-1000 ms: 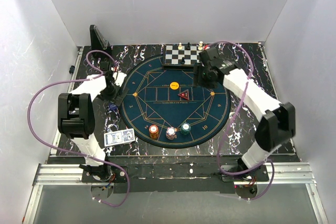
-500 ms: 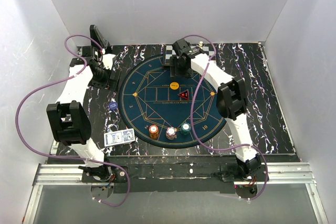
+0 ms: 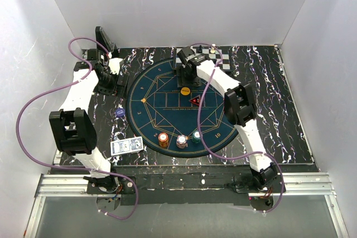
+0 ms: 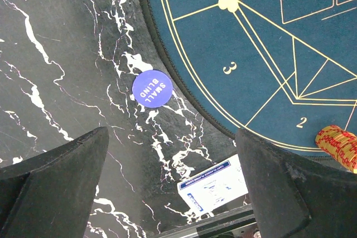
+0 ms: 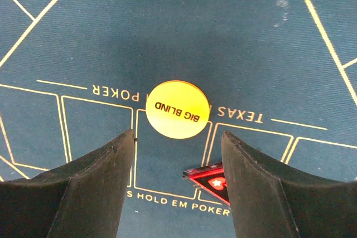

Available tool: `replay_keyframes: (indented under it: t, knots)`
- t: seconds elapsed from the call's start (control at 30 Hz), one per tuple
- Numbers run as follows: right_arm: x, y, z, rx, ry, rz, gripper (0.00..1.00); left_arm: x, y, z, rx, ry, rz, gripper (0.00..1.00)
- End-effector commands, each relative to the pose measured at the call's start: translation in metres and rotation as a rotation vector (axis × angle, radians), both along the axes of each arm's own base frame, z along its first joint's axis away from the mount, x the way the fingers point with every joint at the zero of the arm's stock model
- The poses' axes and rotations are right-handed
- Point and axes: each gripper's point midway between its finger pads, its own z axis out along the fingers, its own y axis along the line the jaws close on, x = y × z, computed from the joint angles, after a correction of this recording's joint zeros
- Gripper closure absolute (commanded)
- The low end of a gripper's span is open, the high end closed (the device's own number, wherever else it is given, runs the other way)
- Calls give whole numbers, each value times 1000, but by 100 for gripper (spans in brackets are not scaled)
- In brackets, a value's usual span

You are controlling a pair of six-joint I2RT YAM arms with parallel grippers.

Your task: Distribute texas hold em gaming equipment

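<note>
1. Black marble-look surface (image 4: 50,54), streaked with white veins.
2. Round dark-blue felt mat (image 5: 184,20), ruled with gold lines and lettering.
3. Yellow round plastic disc (image 5: 177,110), black "BIG BLIND" print.
4. Blue round plastic disc (image 4: 152,88), white "SMALL BLIND" print.
5. Red triangular plastic marker (image 5: 212,181), black edge.
6. Black-and-white checkered chessboard (image 3: 215,54).

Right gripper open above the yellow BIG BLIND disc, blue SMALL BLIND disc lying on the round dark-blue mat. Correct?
Not quite. The blue SMALL BLIND disc lies on the black marbled table, just off the round dark-blue mat, as the left wrist view shows. The rest holds.
</note>
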Motion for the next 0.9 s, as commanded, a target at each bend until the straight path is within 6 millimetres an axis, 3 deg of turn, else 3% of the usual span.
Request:
replay_keyframes:
  t: [0.0,0.23,0.4,0.57,0.73,0.87]
  knots:
    - [-2,4,-9,-30,9,0,29,1,-4,21,-19,-65,0,2]
    - [-10,3,-18,-30,35,-5,29,5,-6,19,-31,-55,5,2]
    - [-13,13,-27,-36,38,15,41,7,-5,18,-29,-56,7,2]
    - [-8,39,-22,5,10,52,58,7,-3,19,-16,-60,0,2]
    - [3,83,2,122,-96,143,59,6,-2,16,-8,-48,-4,2]
    - [13,100,12,183,-145,161,57,5,-1,11,-1,-37,-6,2]
